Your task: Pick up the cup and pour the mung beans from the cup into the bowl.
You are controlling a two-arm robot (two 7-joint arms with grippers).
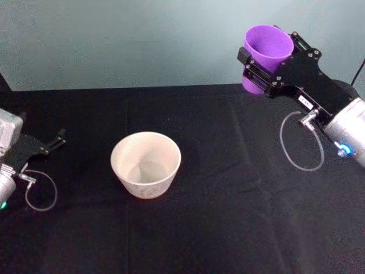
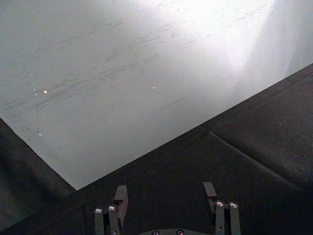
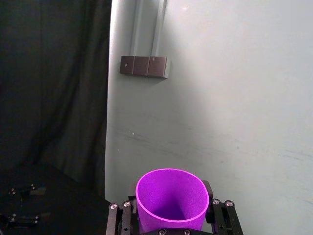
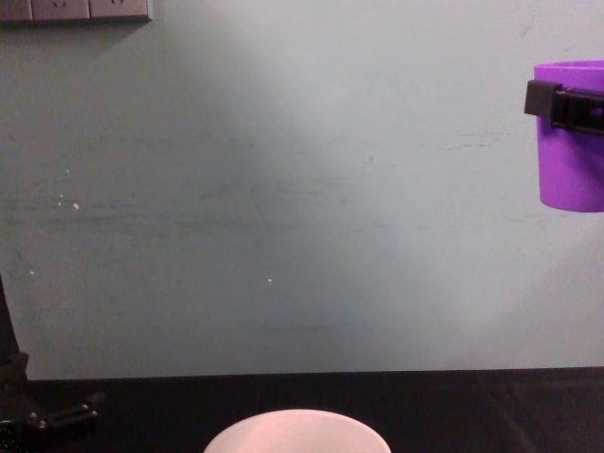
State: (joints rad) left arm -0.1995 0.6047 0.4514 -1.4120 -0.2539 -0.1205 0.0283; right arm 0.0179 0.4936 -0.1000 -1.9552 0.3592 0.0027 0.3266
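My right gripper (image 1: pixel 267 64) is shut on the purple cup (image 1: pixel 266 52), holding it upright high above the table's back right. The cup (image 3: pixel 171 205) sits between the fingers in the right wrist view, and the chest view shows the cup (image 4: pixel 571 160) lifted at the right edge with a finger (image 4: pixel 557 99) across it. I can see inside it. The white bowl (image 1: pixel 146 164) stands on the black cloth near the middle, well to the left of and below the cup; its rim (image 4: pixel 297 431) peeks up in the chest view. My left gripper (image 1: pixel 54 142) rests open at the table's left edge.
A black cloth (image 1: pixel 228 200) covers the table, with a pale wall (image 4: pixel 283 189) right behind it. A wall socket strip (image 3: pixel 144 66) is mounted beyond the cup. Cable loops hang from both wrists.
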